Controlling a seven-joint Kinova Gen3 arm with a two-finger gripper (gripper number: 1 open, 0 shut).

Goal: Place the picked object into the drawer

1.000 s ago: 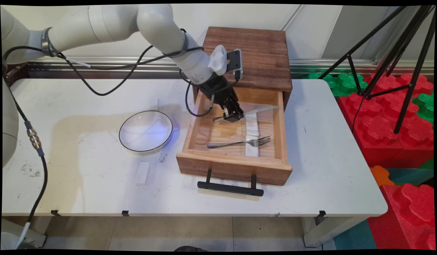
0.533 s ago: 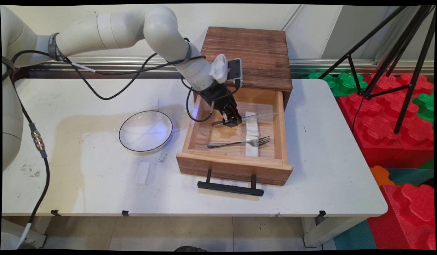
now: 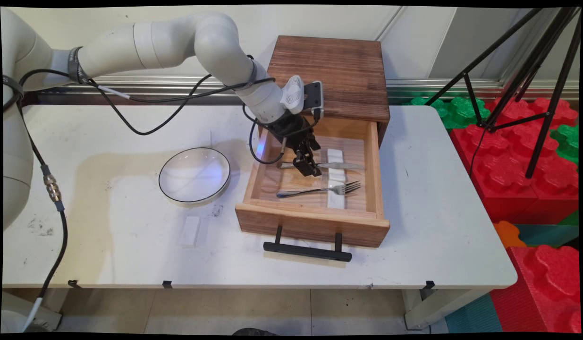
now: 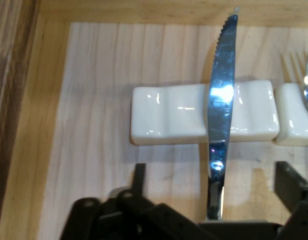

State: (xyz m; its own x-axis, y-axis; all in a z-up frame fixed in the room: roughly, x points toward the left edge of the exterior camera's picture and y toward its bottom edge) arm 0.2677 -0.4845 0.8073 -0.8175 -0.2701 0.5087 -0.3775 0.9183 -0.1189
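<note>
One knife (image 4: 220, 100) across white rest (image 4: 169, 112)

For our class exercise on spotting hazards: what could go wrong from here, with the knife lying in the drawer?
1. The knife merely balances across a white rest; open jaws lifting away could knock it off.
2. The fork lies close beside, so a slip may disturb it.
3. The gripper sits deep inside the drawer; its walls could catch.

White arm (image 3: 178, 38) reaching in from upper left, wrist bent down, pincer (image 3: 306, 166) fingers spread apart
</note>
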